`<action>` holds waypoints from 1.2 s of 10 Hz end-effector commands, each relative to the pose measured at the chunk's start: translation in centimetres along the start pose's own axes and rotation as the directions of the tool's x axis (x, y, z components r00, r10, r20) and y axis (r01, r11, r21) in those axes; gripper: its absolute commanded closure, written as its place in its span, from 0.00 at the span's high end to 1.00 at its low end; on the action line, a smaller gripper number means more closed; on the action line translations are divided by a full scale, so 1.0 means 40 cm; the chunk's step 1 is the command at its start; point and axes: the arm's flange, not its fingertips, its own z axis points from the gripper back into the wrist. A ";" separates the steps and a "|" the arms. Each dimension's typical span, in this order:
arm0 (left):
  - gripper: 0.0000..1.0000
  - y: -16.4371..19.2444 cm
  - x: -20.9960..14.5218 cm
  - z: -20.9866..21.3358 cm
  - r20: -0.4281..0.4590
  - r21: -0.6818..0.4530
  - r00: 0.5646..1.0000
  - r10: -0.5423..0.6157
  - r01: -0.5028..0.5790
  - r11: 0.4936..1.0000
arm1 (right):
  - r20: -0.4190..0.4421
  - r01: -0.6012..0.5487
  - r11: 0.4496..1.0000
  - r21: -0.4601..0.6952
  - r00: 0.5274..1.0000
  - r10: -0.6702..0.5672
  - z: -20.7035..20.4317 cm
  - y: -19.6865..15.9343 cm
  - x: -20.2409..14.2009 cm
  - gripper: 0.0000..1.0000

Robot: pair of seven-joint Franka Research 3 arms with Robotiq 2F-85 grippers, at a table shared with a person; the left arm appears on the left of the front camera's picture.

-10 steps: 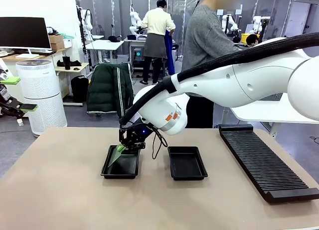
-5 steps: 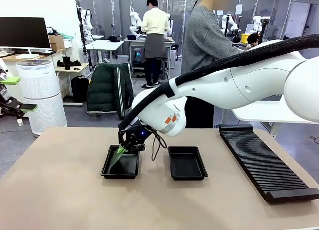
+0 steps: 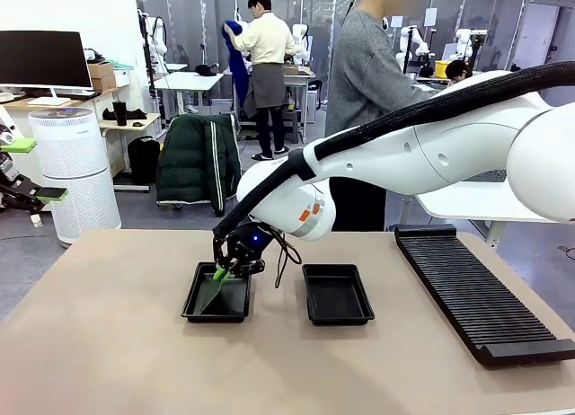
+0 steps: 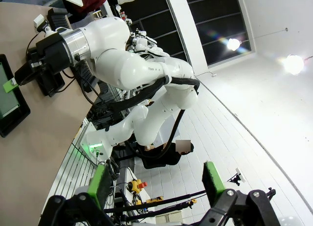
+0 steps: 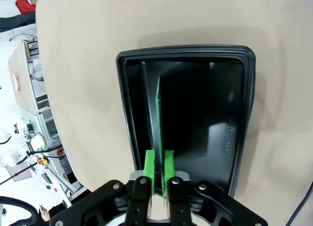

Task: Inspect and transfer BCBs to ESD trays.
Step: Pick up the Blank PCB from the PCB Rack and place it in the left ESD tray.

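My right arm reaches across to the left ESD tray (image 3: 216, 318). Its gripper (image 3: 221, 273) is shut on a green BCB (image 3: 214, 292), which slants down with its lower edge inside that tray. In the right wrist view the BCB (image 5: 158, 113) stands edge-on between the green pads (image 5: 150, 168), over the black tray's floor (image 5: 205, 113). The second ESD tray (image 3: 339, 320) lies just to the right, nothing in it. My left gripper (image 3: 34, 170) hangs open beyond the table's left edge; its own view shows the gripper (image 4: 156, 184) with pads wide apart, and the BCB (image 4: 7, 96) far off.
A long black ribbed rack (image 3: 476, 294) lies along the table's right side. A person in a grey sweater (image 3: 368, 74) stands at the far edge, side-on. The near half of the tan table (image 3: 269, 370) is bare.
My right gripper has sunk a little, and the BCB has gone lower into the left tray. The left gripper has not moved.
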 end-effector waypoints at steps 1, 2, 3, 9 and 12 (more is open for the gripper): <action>1.00 -0.004 -0.001 0.002 0.003 0.001 1.000 -0.002 0.002 1.000 | -0.013 0.017 0.998 -0.063 1.000 -0.018 0.012 0.040 0.004 0.25; 1.00 -0.004 -0.001 0.002 0.003 0.001 1.000 -0.002 0.002 1.000 | -0.020 0.018 0.996 -0.084 1.000 -0.020 0.015 0.047 0.006 0.45; 1.00 -0.004 -0.001 0.002 0.003 0.001 1.000 -0.002 0.002 1.000 | -0.024 0.019 0.994 -0.111 0.999 -0.022 0.019 0.056 0.008 0.34; 1.00 -0.004 -0.001 0.002 0.003 0.001 1.000 -0.002 0.002 1.000 | -0.051 0.043 0.941 -0.336 0.997 -0.064 0.027 0.115 0.015 0.94; 1.00 -0.004 -0.001 0.002 0.003 0.001 1.000 -0.002 0.002 1.000 | -0.035 0.053 0.915 -0.400 0.997 -0.073 0.061 0.120 -0.010 1.00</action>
